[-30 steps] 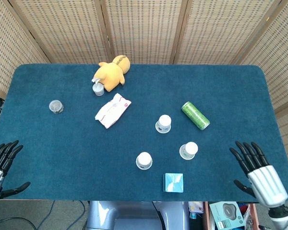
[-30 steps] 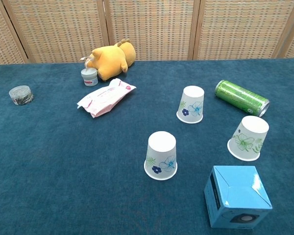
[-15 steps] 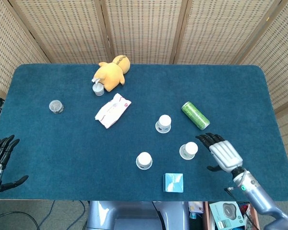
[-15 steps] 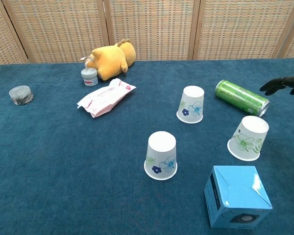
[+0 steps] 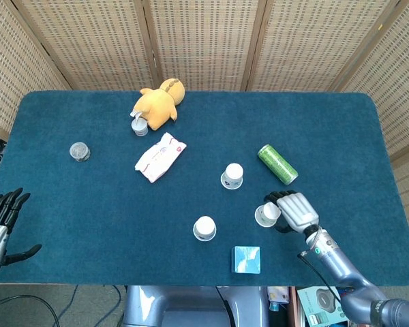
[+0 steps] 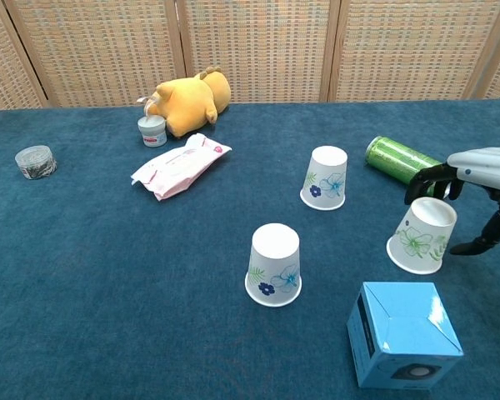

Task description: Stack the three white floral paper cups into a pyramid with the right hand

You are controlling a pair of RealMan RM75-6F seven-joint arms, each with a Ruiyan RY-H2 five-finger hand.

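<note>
Three white floral paper cups stand upside down on the blue table. One cup [image 5: 232, 176] [image 6: 326, 177] is at the middle, another cup [image 5: 204, 228] [image 6: 274, 264] sits nearer the front edge, and the third cup [image 5: 266, 214] [image 6: 422, 235] is to the right. My right hand [image 5: 292, 210] [image 6: 471, 187] hovers just right of and above the third cup, fingers spread and curved around it, holding nothing. My left hand [image 5: 0, 225] rests open at the table's front left edge, seen only in the head view.
A green can [image 5: 277, 164] [image 6: 407, 162] lies behind the right hand. A blue box [image 5: 246, 259] [image 6: 402, 334] stands at the front edge. A wipes pack [image 5: 159, 157], a yellow plush toy [image 5: 159, 104], a small white pot [image 5: 140, 127] and a round tin [image 5: 79, 151] lie farther left.
My right hand has moved left from the table's right front corner up to the right-hand cup, its fingers now curving over it. The cups have not moved.
</note>
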